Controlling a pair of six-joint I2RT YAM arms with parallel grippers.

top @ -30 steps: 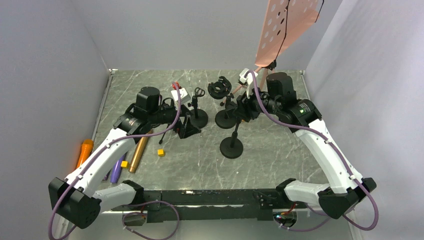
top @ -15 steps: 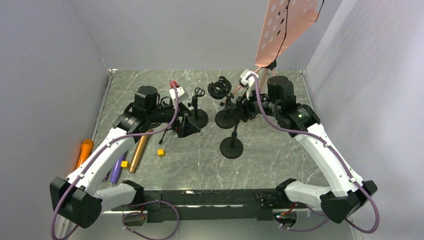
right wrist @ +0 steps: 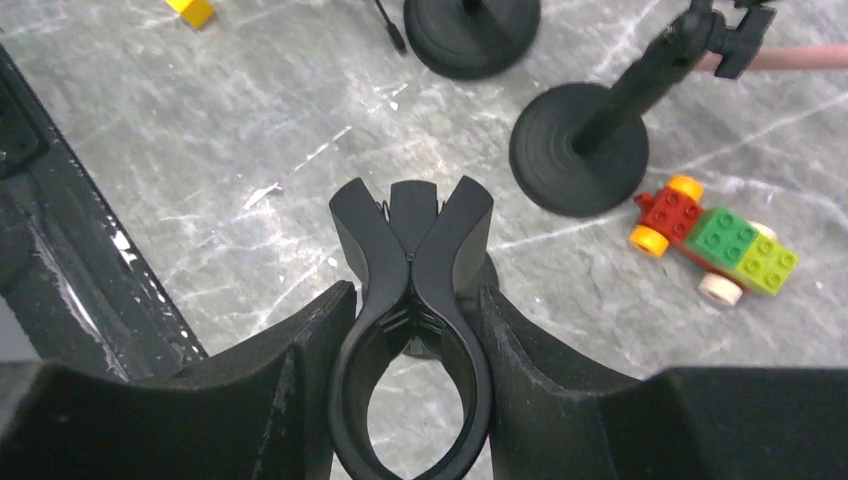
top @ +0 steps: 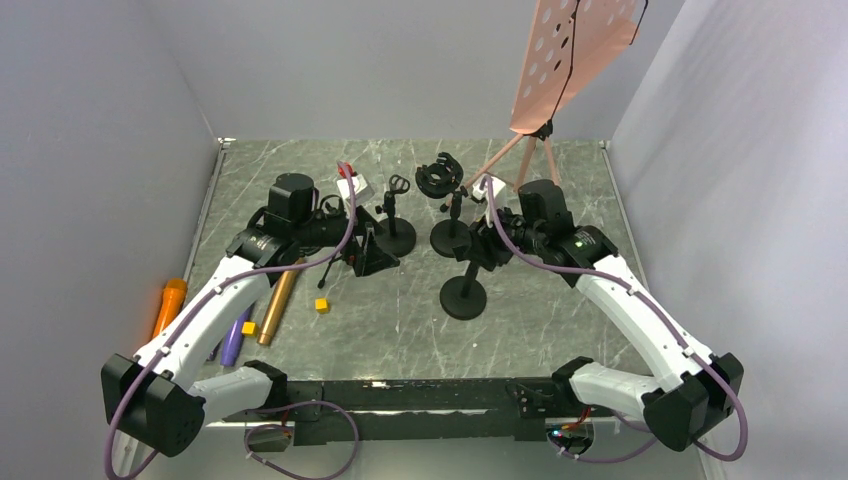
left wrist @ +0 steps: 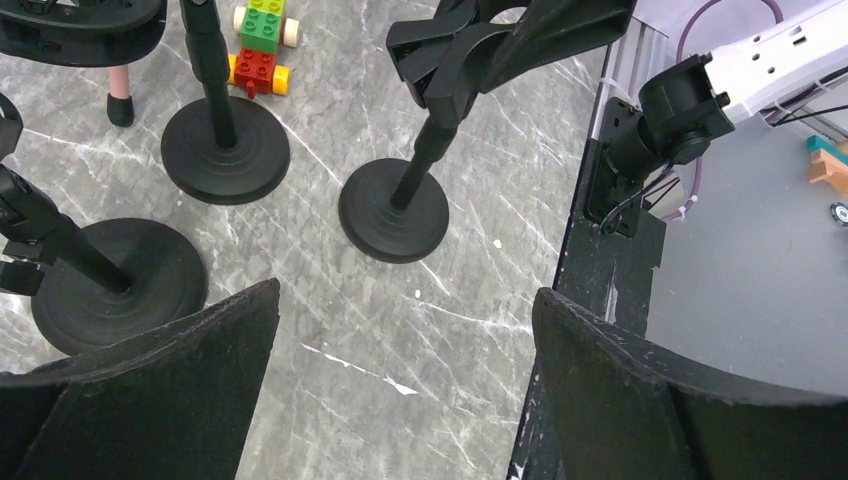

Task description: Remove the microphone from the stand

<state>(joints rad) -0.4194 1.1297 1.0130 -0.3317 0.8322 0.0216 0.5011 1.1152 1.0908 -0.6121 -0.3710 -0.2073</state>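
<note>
My right gripper (top: 485, 245) (right wrist: 412, 400) is shut on the black clip (right wrist: 410, 300) at the top of a stand whose round base (top: 463, 297) (left wrist: 395, 210) rests on the table. The clip's ring is empty, and the stand leans. A gold microphone (top: 277, 305) lies flat on the table at the left, beside a purple one (top: 235, 338) and an orange one (top: 168, 305). Above bare table left of the stands, my left gripper (top: 370, 250) (left wrist: 400, 400) hangs wide open with nothing between its fingers (left wrist: 150, 380).
Two more black stands (top: 397, 238) (top: 450, 238) rise behind the held one. A pink music stand (top: 570, 60) on a tripod is at the back right. A Lego car (right wrist: 715, 245) and small yellow blocks (top: 322, 305) lie on the marble table (top: 560, 300).
My right arm has swung toward the near side and lower, still gripping the clip, while the stand's base has stayed put. The left arm has not moved.
</note>
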